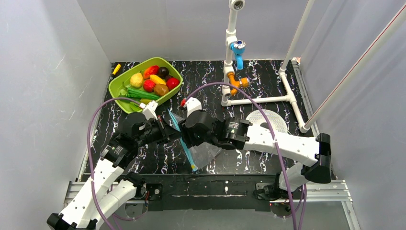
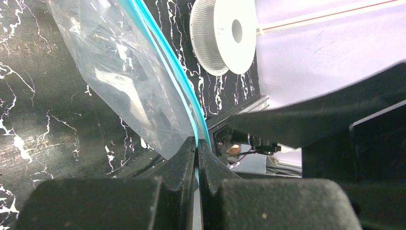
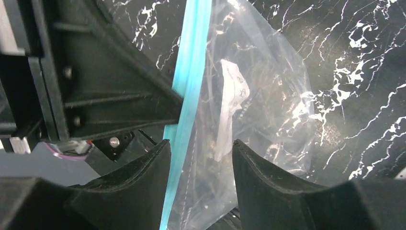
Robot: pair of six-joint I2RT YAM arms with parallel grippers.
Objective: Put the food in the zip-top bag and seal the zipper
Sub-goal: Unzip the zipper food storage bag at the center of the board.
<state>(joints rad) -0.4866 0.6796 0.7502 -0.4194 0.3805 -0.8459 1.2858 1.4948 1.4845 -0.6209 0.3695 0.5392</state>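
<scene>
One zipper sits clamped in left pincer.

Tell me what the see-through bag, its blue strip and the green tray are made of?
The bag looks like thin clear plastic film: it crinkles, glints, and the table shows through. Its zipper seems thicker, stiffer light-blue plastic, holding a straight band. The green tray is probably smooth moulded plastic, judging by its even colour and sheen.

zip-top bag half hidden under arms, zipper ends visible
</scene>
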